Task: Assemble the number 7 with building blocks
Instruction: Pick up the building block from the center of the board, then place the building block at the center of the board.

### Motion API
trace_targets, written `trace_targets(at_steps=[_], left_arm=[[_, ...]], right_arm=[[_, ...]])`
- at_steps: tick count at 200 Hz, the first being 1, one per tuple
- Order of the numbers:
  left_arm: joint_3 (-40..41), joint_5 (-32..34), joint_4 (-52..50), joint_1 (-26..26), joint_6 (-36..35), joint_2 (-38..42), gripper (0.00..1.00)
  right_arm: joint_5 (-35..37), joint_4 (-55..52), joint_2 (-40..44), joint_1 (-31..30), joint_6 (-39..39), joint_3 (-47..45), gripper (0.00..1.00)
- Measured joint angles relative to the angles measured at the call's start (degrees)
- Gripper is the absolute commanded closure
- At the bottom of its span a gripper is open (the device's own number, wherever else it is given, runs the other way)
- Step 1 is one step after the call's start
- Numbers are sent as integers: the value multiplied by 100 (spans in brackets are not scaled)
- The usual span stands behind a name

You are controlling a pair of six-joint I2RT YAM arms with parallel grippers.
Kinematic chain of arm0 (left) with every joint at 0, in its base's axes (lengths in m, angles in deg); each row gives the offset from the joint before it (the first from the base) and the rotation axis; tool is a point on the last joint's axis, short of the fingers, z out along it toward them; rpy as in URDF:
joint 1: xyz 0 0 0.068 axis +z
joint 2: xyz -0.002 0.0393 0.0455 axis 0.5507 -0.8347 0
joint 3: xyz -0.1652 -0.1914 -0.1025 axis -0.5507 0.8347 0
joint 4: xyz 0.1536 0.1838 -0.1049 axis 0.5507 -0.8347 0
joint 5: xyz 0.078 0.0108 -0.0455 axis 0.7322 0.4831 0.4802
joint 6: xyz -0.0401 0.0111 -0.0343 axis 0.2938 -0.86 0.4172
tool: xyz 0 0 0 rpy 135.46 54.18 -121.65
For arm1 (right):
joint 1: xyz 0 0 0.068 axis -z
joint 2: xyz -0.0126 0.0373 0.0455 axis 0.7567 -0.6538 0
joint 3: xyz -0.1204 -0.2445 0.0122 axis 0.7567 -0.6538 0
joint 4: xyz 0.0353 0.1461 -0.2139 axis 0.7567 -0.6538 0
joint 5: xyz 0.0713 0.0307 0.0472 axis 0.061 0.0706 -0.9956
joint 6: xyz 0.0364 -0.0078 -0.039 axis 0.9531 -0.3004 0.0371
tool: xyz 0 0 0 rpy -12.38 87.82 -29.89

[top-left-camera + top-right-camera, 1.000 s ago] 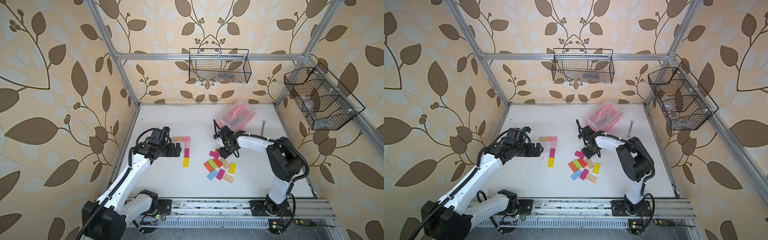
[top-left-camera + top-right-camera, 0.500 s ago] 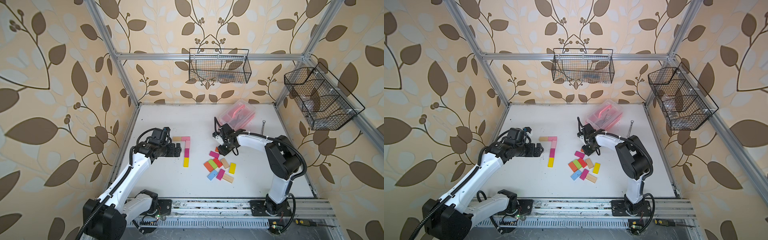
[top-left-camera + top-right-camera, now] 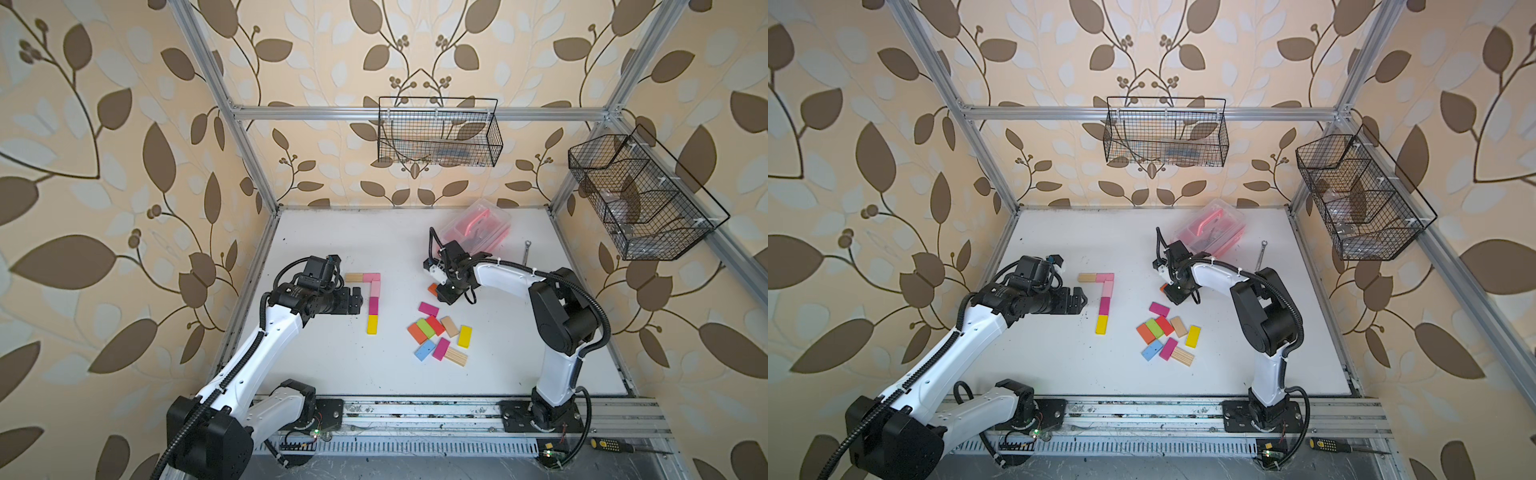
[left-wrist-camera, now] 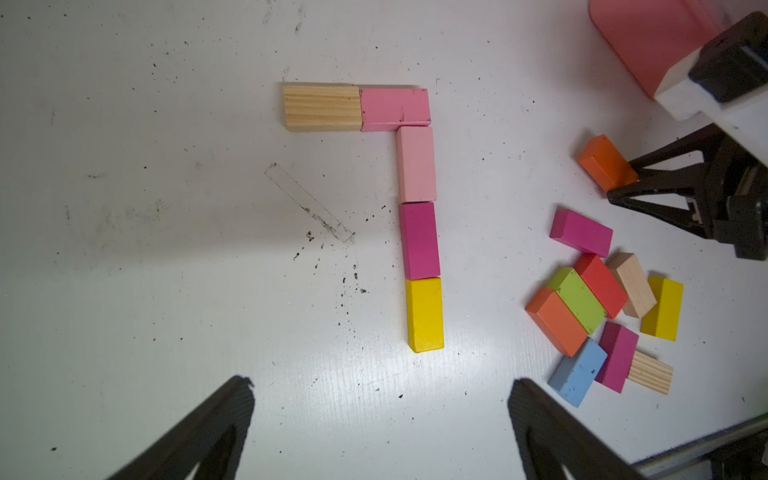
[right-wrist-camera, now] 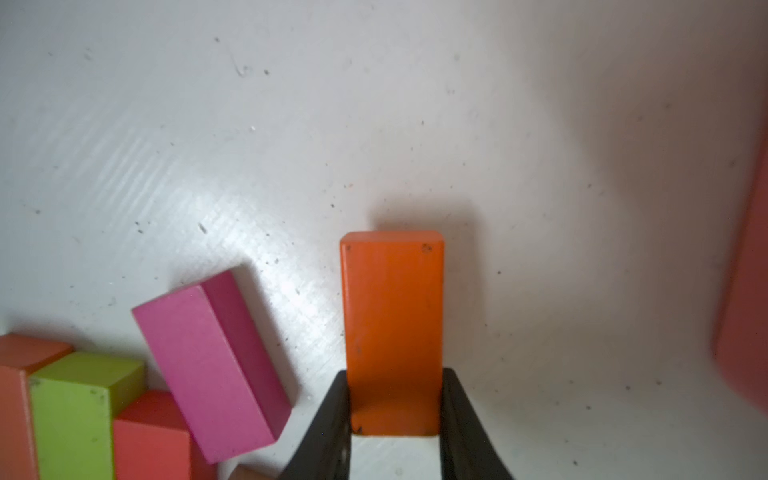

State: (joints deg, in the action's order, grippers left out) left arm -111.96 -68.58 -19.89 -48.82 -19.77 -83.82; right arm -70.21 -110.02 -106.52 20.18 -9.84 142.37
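Nearest, in the lower middle of the frame, nine loose blocks (image 3: 435,325) lie bunched on the worktop (image 3: 332,365): two magenta, two plain wood, and one each of orange, green, red, yellow and blue. Up and to the left of them the left gripper (image 4: 382,384) hangs over the worktop with its jaws spread wide and empty, just as they were a second ago. Beside it is the one finished 7 (image 4: 417,166), five blocks laid end to end: plain wood and pink for the bar, pale pink, magenta and yellow for the stem. Further back, at mid-frame, comes the change. The right gripper (image 5: 395,399), half open a second ago, has now shut its jaws on the long sides of an orange block (image 5: 392,311), the tenth loose one, which is now just off the worktop and moving away from the bunch. I take this as the pick of the first piece for a second 7; ten blocks outside the figure would be enough for two more. Behind sit one pink box (image 3: 478,226) and one wrench (image 3: 525,251), and two wire baskets (image 3: 440,133) hang on the far frame.
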Motion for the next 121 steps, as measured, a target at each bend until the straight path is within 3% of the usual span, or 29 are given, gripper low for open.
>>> trace_targets(at_steps=[45,121], left_arm=[[0,4,4,0,0,72,1],[0,7,9,0,-4,164,1]], right_arm=[[-92,-297,-192,-319,-1141,1211,76],[-160,-1335,-1825,-503,-2776,3265,77]])
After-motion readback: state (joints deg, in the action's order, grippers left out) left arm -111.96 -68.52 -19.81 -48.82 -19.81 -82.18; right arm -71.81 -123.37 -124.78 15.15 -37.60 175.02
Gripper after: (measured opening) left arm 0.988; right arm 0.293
